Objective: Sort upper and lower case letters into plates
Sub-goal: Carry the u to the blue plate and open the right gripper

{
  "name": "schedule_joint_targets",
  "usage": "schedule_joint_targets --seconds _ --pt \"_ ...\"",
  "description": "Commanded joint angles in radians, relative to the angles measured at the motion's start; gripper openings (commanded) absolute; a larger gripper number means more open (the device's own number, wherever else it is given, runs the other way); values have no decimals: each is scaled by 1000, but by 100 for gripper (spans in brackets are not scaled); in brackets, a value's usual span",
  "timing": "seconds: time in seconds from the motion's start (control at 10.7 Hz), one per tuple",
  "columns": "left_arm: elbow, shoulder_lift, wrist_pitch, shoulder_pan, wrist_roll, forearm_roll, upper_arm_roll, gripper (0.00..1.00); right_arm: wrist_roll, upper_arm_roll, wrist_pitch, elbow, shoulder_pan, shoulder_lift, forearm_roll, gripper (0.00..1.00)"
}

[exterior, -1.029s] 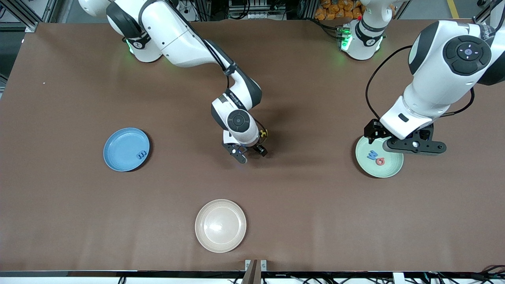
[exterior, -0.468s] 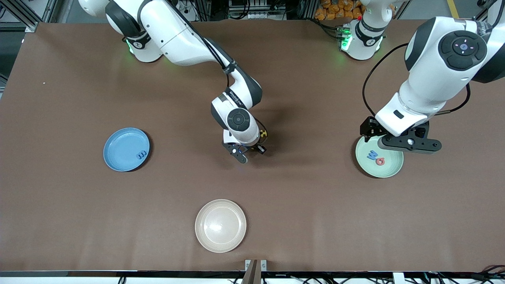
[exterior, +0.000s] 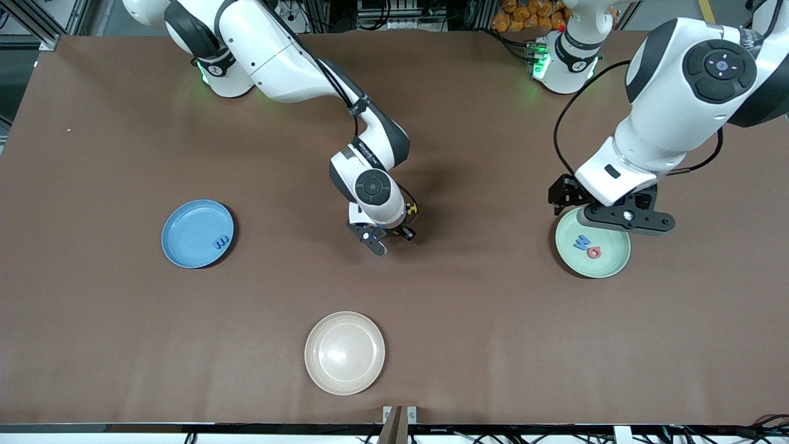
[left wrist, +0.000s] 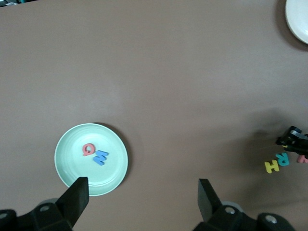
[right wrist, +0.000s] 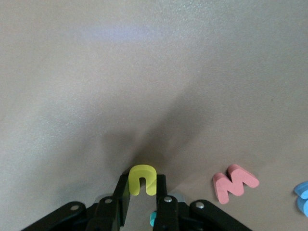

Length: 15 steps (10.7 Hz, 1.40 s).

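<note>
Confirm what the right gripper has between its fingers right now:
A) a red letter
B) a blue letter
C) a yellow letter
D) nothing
C: in the right wrist view the right gripper is shut on a yellow letter, while a red letter lies loose on the table beside it.

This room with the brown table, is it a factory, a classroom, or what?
Most likely a robotics lab. Two white arms are bolted along a covered table; metal framing and cables edge it; the props are toys: foam letters, a mint green plate and a light blue plate.
</note>
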Motion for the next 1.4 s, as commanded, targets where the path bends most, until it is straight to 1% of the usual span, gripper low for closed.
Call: schedule_joint_targets --seconds 0.0,0.19,0.47,0.56,0.66,0.75,0.84,0.94,1.03,1.12,1.22,1.31 --pt "5 -6 -21 3 -55 -21 -50 100 -2 3 -39 12 -26 -12 -6 0" --pt "-1 8 -19 0 -72 -35 -93 100 -69 6 -97 6 -73 -66 0 0" --pt "-5 45 -8 -43 -80 -52 -101 100 -224 5 -254 -9 -184 -162 64 0" --pt "-7 63 5 -69 -80 -52 -101 100 -272 2 -286 -35 -230 -198 75 0" --pt "-11 85 33 -92 -82 -50 -101 100 -331 0 -283 -110 -279 -250 75 0" --pt "-21 111 68 -117 -82 -46 -101 100 -434 0 -265 -211 -338 -317 78 0" --pt "-27 132 96 -147 -82 -36 -101 100 -527 0 -273 -274 -412 -371 78 0" --pt "-27 160 113 -179 -77 -26 -99 100 -606 -1 -302 -301 -472 -408 80 0" --pt "-27 195 128 -218 -73 34 -99 100 -672 -14 -338 -313 -515 -420 78 0" --pt "-27 239 145 -256 -63 115 -101 100 -697 -53 -333 -339 -520 -433 63 0" --pt "-25 276 162 -300 -59 176 -101 100 -773 -120 -332 -361 -525 -439 48 0" --pt "-25 313 185 -340 -59 224 -101 100 -822 -174 -319 -385 -525 -434 49 0"
